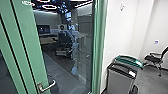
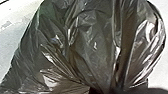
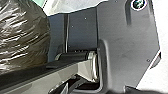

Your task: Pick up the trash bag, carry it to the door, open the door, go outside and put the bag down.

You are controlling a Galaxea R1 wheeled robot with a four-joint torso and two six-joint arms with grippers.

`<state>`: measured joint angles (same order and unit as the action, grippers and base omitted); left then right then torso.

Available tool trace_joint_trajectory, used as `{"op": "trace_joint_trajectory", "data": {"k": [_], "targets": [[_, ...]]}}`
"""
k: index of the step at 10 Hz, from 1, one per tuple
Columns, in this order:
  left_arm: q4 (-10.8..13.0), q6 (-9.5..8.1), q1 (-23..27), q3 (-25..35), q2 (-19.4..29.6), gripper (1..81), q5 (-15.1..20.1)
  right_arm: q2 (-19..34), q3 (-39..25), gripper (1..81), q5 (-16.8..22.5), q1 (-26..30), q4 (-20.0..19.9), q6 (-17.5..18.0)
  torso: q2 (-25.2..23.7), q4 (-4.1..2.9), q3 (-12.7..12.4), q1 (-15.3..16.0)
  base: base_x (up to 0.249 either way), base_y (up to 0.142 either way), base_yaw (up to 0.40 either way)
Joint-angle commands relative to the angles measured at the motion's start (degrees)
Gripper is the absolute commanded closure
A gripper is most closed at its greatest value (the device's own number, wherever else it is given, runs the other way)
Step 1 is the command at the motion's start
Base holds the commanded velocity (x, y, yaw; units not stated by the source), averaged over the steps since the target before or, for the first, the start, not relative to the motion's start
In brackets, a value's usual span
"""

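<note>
The dark trash bag [image 2: 95, 45] looms large in the left wrist view, its folds drawn together where my left gripper [image 2: 101, 90] is shut on it. In the right wrist view the bag's bulging side [image 3: 23, 35] appears beside the robot's own body. The green-framed glass door [image 1: 31, 50] stands in front in the head view, with its metal lever handle [image 1: 46, 86] low on the frame. The handle has no arm touching it.
A grey bin [image 1: 120, 78] and a green-topped bin [image 1: 128, 60] stand by the white wall [image 1: 120, 32], right of the door. Farther right is a black chair [image 1: 156, 58]. Desks [image 1: 48, 40] and an office chair [image 1: 65, 37] show through the glass.
</note>
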<state>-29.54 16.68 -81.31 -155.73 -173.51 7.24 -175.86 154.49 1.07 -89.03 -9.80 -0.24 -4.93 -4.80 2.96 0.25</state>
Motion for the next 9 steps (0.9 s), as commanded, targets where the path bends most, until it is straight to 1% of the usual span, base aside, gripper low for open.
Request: {"op": "trace_joint_trajectory", "data": {"k": [1,5,9], "targets": [[0.36,0.37,3.65,0.17,-0.18,81.1,3.75,-0.48,-0.17,1.0,3.15,3.01,0.13,-0.20,0.00,0.00,0.00,0.00,0.093,0.000,0.000],[0.36,0.46,3.65,0.17,-0.26,81.1,3.66,-0.48,-0.17,1.0,3.15,3.01,0.13,-0.20,0.00,0.00,0.00,0.00,0.088,0.000,0.000],[0.36,0.37,3.57,0.17,-0.09,81.1,3.75,-0.66,-0.17,1.0,3.15,3.11,0.22,-0.20,0.02,0.00,0.00,0.05,0.000,0.000,0.000]]}}
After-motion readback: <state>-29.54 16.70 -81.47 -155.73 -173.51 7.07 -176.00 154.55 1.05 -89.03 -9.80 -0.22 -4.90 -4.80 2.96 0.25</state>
